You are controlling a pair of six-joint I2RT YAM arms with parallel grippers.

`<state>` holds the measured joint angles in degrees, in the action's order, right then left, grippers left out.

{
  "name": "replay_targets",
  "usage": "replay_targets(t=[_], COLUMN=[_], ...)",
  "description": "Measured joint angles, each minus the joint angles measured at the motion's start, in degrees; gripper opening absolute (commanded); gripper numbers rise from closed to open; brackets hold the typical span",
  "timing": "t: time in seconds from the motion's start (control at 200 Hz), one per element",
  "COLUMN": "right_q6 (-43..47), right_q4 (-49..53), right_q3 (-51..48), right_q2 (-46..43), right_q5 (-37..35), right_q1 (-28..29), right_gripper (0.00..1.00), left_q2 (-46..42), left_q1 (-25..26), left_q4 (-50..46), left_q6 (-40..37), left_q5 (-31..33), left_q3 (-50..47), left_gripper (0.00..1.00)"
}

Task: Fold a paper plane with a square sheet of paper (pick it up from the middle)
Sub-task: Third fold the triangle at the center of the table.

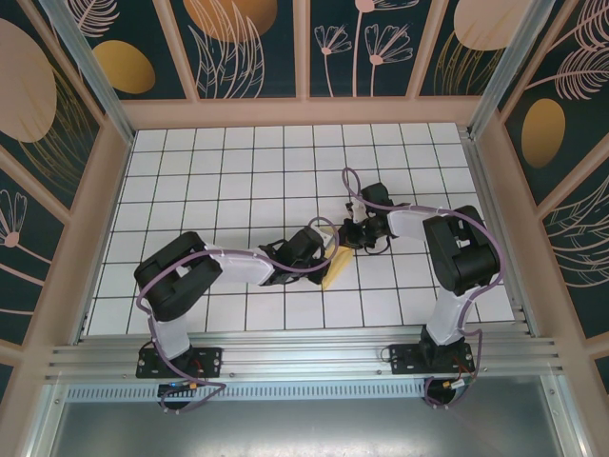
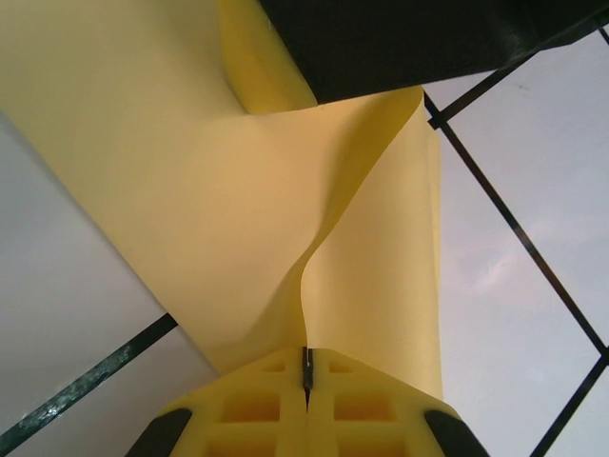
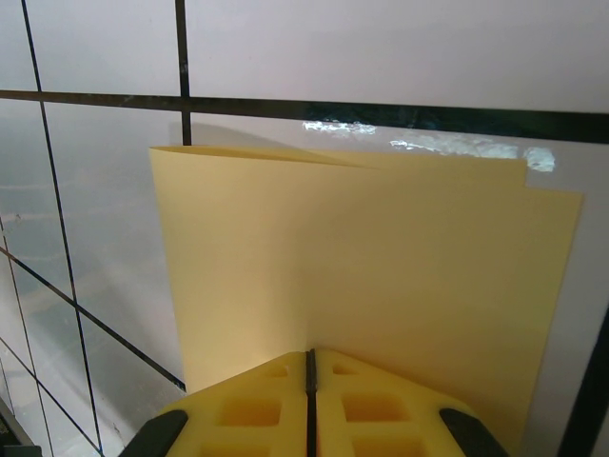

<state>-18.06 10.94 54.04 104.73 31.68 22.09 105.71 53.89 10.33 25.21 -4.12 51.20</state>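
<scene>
The square sheet of paper (image 1: 332, 269), pale yellow, is lifted off the tiles at mid-table between both arms. In the left wrist view the sheet (image 2: 190, 190) curves and twists, and one edge of it runs straight into my left gripper (image 2: 306, 369), which is shut on it. A black part of the right arm (image 2: 400, 38) sits over the sheet's far end. In the right wrist view the sheet (image 3: 362, 257) is folded double, two layers showing at its top edge, and my right gripper (image 3: 310, 369) is shut at its lower edge. From above, the left gripper (image 1: 322, 250) and right gripper (image 1: 348, 236) almost meet.
The white gridded table (image 1: 238, 171) is walled by a pinkish frame with dark patterned panels (image 1: 257, 48). An aluminium rail (image 1: 304, 357) at the near edge carries both arm bases. Cables loop over the right arm (image 1: 457, 252).
</scene>
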Motion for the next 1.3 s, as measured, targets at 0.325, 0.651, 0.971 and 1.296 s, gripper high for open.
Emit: replay_targets(t=[0.325,0.651,0.971,1.296], right_q6=[0.0,0.0,0.0,0.0], right_q4=[0.0,0.0,0.0,0.0], right_q3=[0.0,0.0,0.0,0.0], right_q2=[0.0,0.0,0.0,0.0], right_q5=[0.0,0.0,-0.1,-0.2], right_q1=[0.0,0.0,0.0,0.0], right_gripper=[0.1,0.1,0.1,0.1], left_q2=[0.1,0.1,0.2,0.9], left_q1=[-0.2,-0.3,-0.3,-0.3], left_q4=[0.0,0.0,-0.1,-0.1], left_q6=[-1.0,-1.6,-1.7,-1.9], left_q5=[-0.4,-1.1,-1.4,-0.8], left_q3=[0.1,0.4,0.8,1.0], left_gripper=[0.04,0.06,0.06,0.06])
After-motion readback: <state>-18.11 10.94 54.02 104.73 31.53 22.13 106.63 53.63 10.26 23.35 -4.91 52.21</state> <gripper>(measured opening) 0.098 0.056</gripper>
